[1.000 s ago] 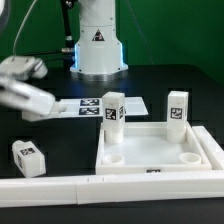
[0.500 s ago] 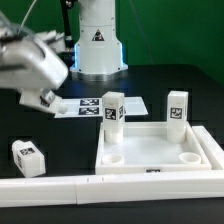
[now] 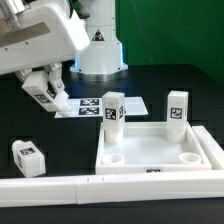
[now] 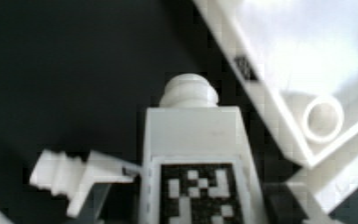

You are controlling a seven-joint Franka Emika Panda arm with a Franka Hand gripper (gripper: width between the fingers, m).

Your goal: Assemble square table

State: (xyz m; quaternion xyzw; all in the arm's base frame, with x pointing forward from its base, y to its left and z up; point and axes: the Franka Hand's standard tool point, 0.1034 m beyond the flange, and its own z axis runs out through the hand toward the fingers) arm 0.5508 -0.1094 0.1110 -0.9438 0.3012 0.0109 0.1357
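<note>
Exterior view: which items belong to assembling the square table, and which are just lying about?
Belonging: tabletop; upright leg standing on it; second upright leg; loose leg lying apart; held leg, in the gripper.
Lying about: marker board; long L-shaped rail.

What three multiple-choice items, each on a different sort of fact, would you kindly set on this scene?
1. Where does the loose leg lie?
A. On the black table, to the exterior view's left of the tabletop
B. Inside the tabletop
C. Stacked on a standing leg

2. How many legs stand upright at the tabletop's corners?
A. One
B. Two
C. Four

3. What state is the gripper in?
A. Open and empty
B. Shut on a leg
C. Shut on the tabletop's rim

Answers:
1 A: it rests on the dark surface, apart from the tabletop.
2 B: the first standing leg and second standing leg occupy the far corners.
3 B: the wrist view shows the held leg gripped.
</note>
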